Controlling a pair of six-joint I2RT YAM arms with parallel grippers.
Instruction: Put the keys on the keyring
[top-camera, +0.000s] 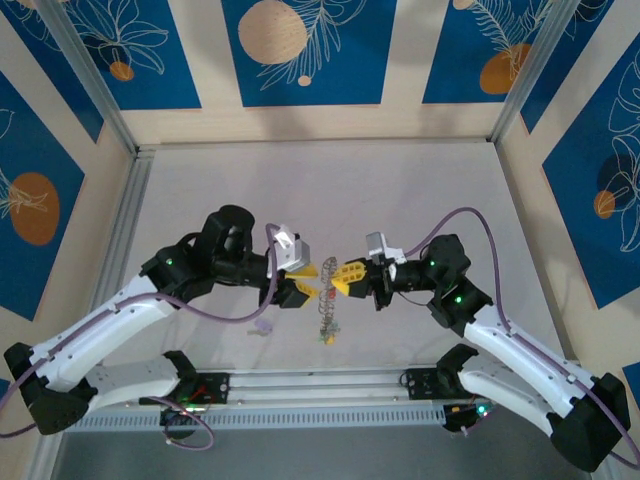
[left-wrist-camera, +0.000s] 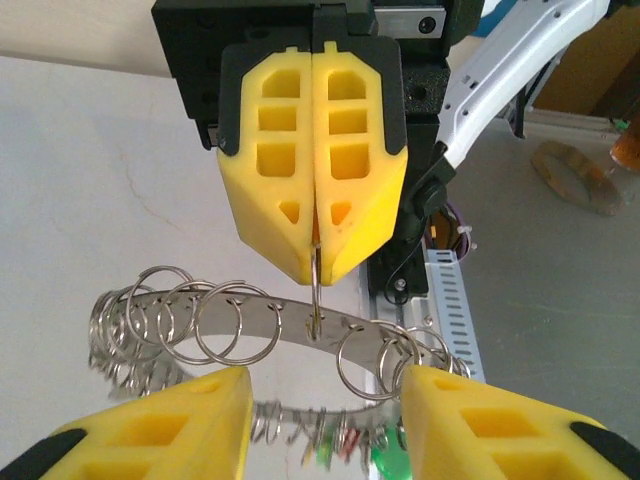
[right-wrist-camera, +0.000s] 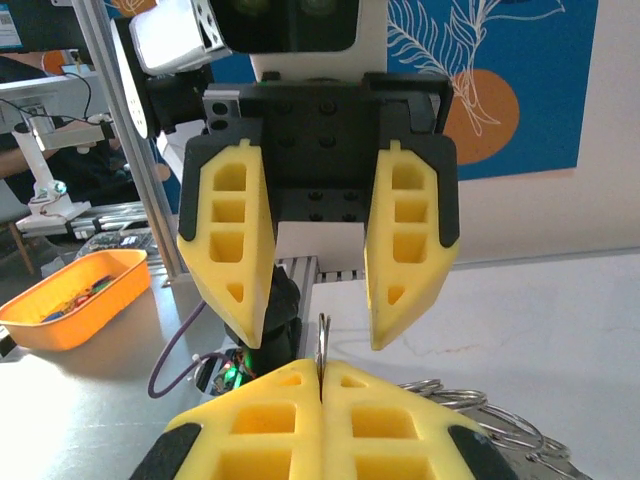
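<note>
We see the two arms facing each other above the middle of the pale table (top-camera: 400, 200); the left gripper (top-camera: 309, 281) and the right gripper (top-camera: 340, 283) are near one another, and the keyring (top-camera: 328, 300) hangs between them, clear of the surface. From the left wrist we make out the keyring as a flat, curved metal band threaded with many small wire loops (left-wrist-camera: 238, 322). The right gripper's yellow fingers (left-wrist-camera: 350, 190) are pressed tight together and pinch one of those loops at its top, so the keyring dangles from that grip. The left gripper's fingers (right-wrist-camera: 225, 250) stand apart, released, with the band running across the gap at their tips; whether they touch it we cannot tell. From the right wrist the space between them is plain. The keys (left-wrist-camera: 390, 462) hang in a blurred cluster beneath the band, with green and red heads among them; from above they trail down toward the table under the grippers. One pale lilac key (top-camera: 263, 327) lies alone on the table, near the left arm and well apart from the keyring. An orange tray (right-wrist-camera: 75, 300) sits off to the side in the right wrist view.
</note>
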